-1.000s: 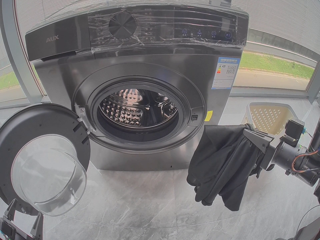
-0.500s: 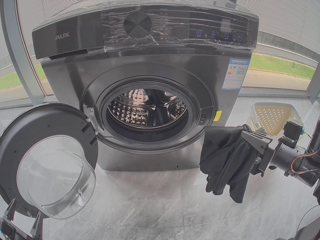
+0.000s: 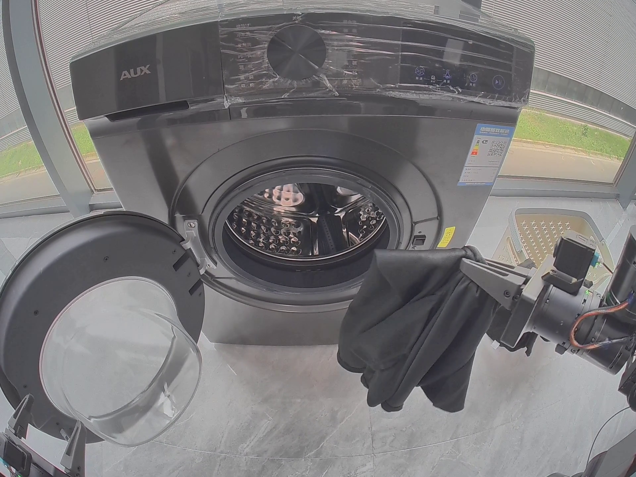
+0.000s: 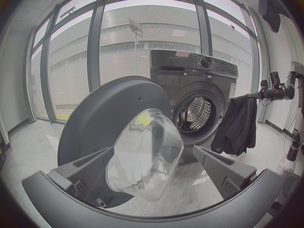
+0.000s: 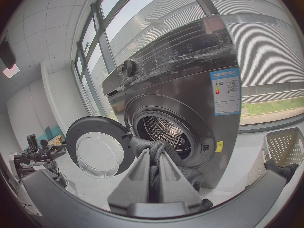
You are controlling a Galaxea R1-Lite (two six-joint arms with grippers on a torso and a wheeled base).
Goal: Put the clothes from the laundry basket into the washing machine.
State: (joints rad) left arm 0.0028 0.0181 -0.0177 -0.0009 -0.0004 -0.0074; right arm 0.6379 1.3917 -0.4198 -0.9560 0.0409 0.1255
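One garment [image 3: 411,319] in right gripper [image 3: 467,266], one washing machine [image 3: 298,134], one basket [image 3: 550,230]

Right arm held out at the robot's right side, wrist about level and pointing inward. Right claw [image 3: 472,267] is pinched tight on a black garment [image 3: 411,319], which hangs from its tips. Left arm sits low at the left side; left claw [image 4: 152,150] faces forward, fingers [image 4: 91,167] spread wide.
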